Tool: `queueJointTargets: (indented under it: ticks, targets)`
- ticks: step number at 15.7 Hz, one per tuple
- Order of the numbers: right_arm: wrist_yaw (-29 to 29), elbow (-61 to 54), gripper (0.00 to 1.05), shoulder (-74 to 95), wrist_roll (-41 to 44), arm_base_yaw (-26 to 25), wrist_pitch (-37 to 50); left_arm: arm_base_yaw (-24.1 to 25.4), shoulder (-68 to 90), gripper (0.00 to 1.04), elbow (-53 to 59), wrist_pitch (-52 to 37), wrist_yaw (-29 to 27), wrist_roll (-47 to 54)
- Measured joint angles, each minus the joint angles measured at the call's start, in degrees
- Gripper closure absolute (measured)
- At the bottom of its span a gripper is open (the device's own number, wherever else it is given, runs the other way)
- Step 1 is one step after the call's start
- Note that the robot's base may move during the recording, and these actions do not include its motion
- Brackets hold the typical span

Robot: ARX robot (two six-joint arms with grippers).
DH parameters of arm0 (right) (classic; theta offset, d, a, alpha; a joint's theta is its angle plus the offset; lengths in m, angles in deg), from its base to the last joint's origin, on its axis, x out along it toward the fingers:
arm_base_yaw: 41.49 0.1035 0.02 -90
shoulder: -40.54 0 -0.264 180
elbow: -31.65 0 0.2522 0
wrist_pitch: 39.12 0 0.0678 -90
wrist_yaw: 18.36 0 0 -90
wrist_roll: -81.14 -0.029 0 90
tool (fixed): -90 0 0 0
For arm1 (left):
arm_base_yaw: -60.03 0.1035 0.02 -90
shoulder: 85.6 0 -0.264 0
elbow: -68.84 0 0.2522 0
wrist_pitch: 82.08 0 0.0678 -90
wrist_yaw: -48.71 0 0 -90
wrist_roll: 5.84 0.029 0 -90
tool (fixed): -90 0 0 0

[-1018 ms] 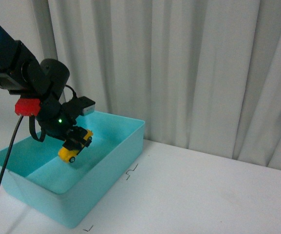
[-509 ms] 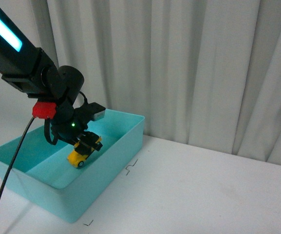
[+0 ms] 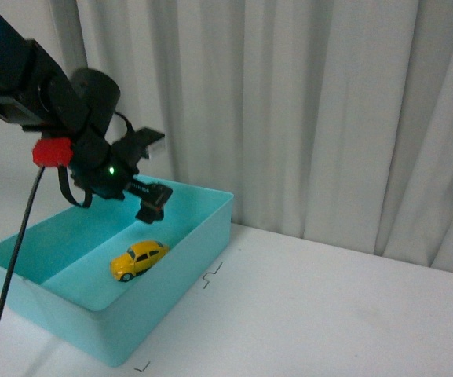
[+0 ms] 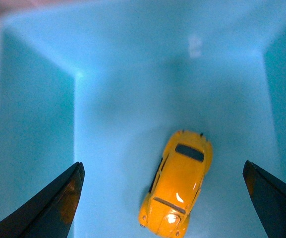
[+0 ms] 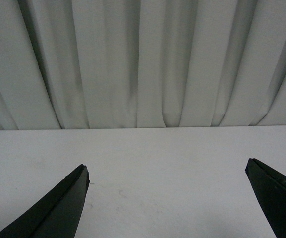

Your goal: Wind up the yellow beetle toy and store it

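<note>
Pincer of left arm (image 3: 154,171) wide open, empty, above yellow beetle toy (image 3: 138,260)

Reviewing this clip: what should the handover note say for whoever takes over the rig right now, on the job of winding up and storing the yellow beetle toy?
Left gripper: open and empty, hovering above the turquoise plastic bin.
Right gripper: open and empty, over the bare white table; out of the front view.
Small yellow Beetle-shaped toy car: on its wheels on the bin floor, touching neither gripper.
Done: the toy is stored in the bin. These pictures do not show whether it was wound.
Left: probably only pulling the left arm clear of the bin.
</note>
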Motion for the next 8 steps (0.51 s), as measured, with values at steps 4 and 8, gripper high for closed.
queueJointTargets:
  ticks: [4,8]
  targets:
    - [0.0,0.0,0.07,0.0,0.0,0.0,0.0,-0.2,-17.3,0.08,9.9,-10.2,5.3,-2.6]
    - [0.0,0.0,0.07,0.0,0.0,0.0,0.0,-3.4,-42.3,0.52,41.1,-48.6,9.2,-19.9]
